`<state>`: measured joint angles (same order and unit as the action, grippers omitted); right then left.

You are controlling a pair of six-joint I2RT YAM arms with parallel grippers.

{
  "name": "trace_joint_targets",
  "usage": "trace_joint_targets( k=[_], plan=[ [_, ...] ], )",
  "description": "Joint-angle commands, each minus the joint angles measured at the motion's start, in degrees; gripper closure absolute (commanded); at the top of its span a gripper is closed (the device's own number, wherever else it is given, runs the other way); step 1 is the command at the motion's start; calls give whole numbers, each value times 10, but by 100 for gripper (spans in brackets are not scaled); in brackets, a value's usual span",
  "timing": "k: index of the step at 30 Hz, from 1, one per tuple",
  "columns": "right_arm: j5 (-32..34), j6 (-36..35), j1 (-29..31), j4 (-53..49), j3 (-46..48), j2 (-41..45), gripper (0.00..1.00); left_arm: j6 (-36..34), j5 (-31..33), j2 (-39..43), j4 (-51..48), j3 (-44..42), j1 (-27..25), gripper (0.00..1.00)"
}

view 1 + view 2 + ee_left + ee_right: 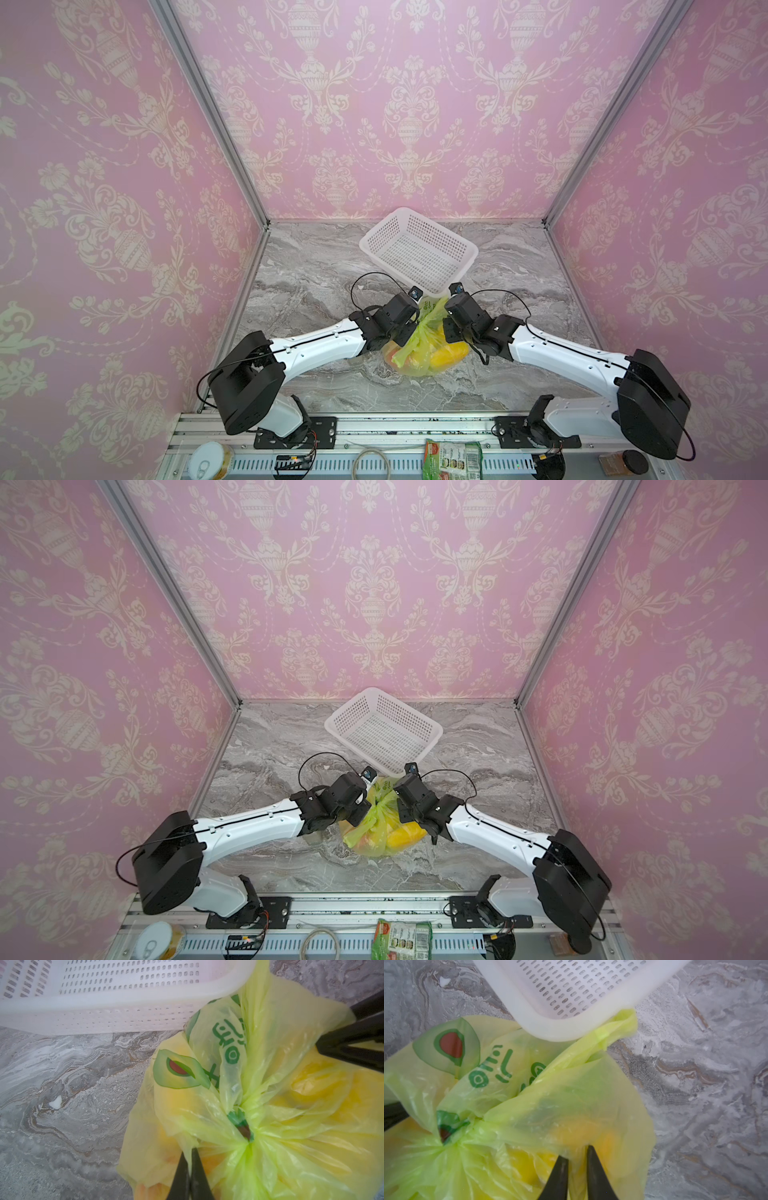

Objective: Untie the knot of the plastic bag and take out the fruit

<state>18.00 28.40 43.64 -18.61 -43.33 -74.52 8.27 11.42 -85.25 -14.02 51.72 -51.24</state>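
The yellow-green plastic bag point(419, 353) point(376, 837) lies on the marble table between both arms. Its knot point(247, 1136) point(452, 1132) is a bunched twist, with a strap tail point(612, 1030) reaching up beside the basket corner. Yellow fruit point(451, 353) point(405, 835) shows through the film, and orange fruit point(149, 1190) shows near the left fingers. My left gripper point(190, 1153) point(407, 337) is shut on a thin fold of the bag beside the knot. My right gripper point(576, 1153) point(449, 332) is closing on a fold of the bag on the knot's other side.
A white perforated basket point(419, 249) point(384, 729) point(124, 1007) point(571, 1022) stands just behind the bag, its near corner touching it. On the front rail lie a green snack packet point(453, 459), a can point(210, 459) and a brown jar point(623, 461). Pink walls enclose three sides.
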Motion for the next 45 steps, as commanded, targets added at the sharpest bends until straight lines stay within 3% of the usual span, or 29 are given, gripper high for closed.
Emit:
trace_joint_targets(
  k=[1, 7, 11, 19, 31, 38, 45],
  plan=[
    [46, 11, 4, -15, -7, 7, 92, -2, 30, 19, -12, 3, -4, 100],
    [90, 24, 1, -16, 18, 48, 100, -1, 34, 63, 16, -24, -4, 100],
    [121, 36, -6, -21, 42, 92, 100, 0, 50, 106, 37, -49, -4, 100],
    [116, 55, -63, -16, 118, 212, 100, 10, 76, 184, 63, -89, 12, 100],
    [63, 100, -146, -21, 179, 316, 100, 73, 33, 259, 69, -143, 117, 100],
    [68, 117, -156, -35, 191, 344, 100, 85, 22, 246, 67, -142, 139, 100],
    [73, 136, -178, -55, 205, 381, 100, 130, -28, 218, 57, -145, 215, 100]
  ],
)
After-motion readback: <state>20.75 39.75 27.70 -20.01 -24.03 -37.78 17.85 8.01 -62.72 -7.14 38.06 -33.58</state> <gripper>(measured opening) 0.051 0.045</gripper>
